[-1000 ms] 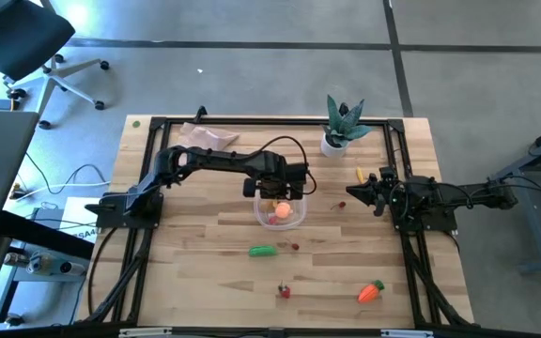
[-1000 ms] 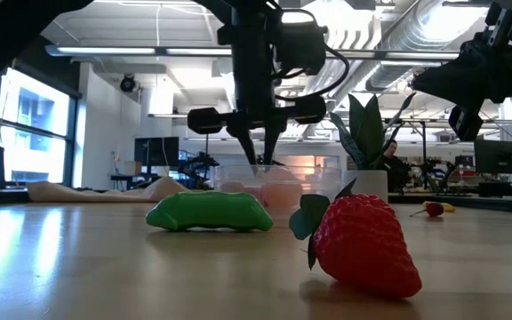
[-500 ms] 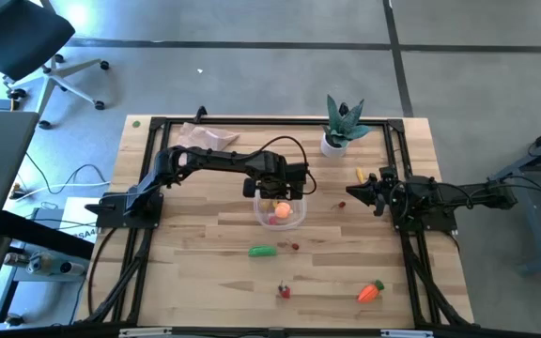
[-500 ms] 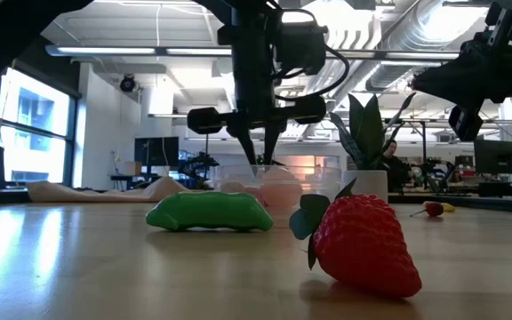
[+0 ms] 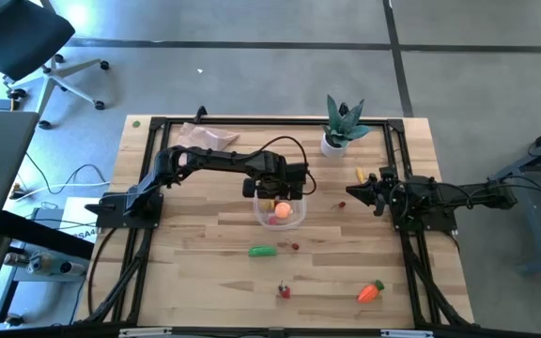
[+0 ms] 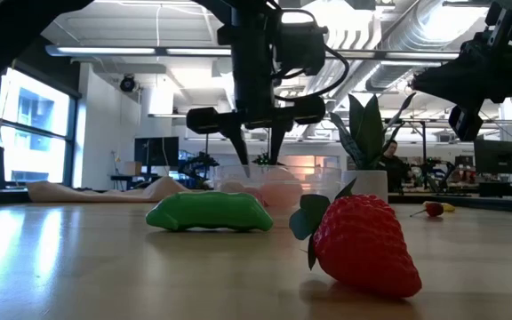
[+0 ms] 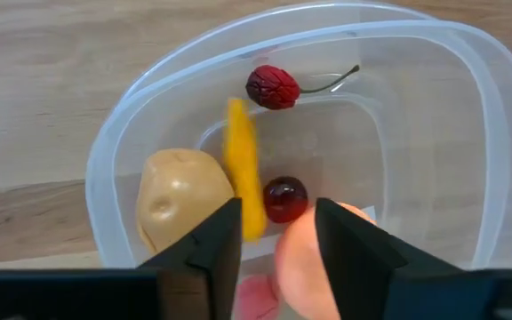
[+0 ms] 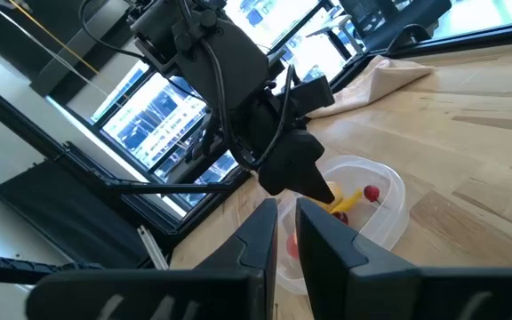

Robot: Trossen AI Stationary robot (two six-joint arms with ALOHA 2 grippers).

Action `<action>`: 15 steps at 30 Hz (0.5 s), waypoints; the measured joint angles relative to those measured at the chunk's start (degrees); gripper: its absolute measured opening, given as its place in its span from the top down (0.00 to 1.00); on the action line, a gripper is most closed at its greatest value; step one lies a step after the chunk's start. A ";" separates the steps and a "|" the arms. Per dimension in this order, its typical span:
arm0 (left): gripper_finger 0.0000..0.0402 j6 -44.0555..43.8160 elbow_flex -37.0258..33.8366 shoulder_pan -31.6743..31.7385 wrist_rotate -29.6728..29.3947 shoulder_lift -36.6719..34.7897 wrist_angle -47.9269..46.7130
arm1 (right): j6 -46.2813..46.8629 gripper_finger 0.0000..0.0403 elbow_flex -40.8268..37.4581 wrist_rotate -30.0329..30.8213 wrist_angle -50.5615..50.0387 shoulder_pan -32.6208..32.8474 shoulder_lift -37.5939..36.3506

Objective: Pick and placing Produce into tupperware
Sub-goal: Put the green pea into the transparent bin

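The clear round tupperware (image 5: 281, 211) stands mid-table. In it lie a tan piece (image 7: 172, 196), a yellow piece (image 7: 243, 169), two small dark red fruits (image 7: 274, 87) and a pale orange ball (image 7: 296, 258). My left gripper (image 7: 278, 213) hangs just above the tupperware (image 7: 114, 151), pointing down, open, with nothing between its fingers. On the table nearer the front lie the green pepper (image 5: 263, 251), the strawberry (image 5: 285, 291) and the carrot (image 5: 371, 292). My right gripper (image 5: 350, 192) waits level at the right side, shut.
A spiky plant in a white pot (image 5: 343, 127) stands at the far right and a beige cloth (image 5: 205, 136) lies at the far left. A small yellow piece (image 5: 359, 174) lies near the right gripper. Small red bits (image 5: 295, 247) lie beside the pepper.
My left gripper has opened its fingers while staying above the tupperware. The yellow piece has fallen from the gripper into the tupperware.
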 joint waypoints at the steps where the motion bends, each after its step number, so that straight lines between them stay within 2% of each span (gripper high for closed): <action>1: 0.63 0.01 0.04 0.00 0.00 0.00 0.01 | 0.00 0.91 0.00 0.00 0.00 0.00 0.00; 6: 0.57 0.55 3.37 0.00 1.57 0.00 -3.39 | 0.00 0.91 -0.02 0.00 -0.01 0.00 0.00; 12: 0.59 3.86 14.00 -0.01 6.07 -0.04 -14.83 | 0.00 0.91 0.00 0.00 0.00 0.00 0.00; 15: 0.61 8.41 19.22 -0.36 8.98 -0.04 -21.02 | 0.00 0.91 0.00 0.00 -0.02 0.00 0.00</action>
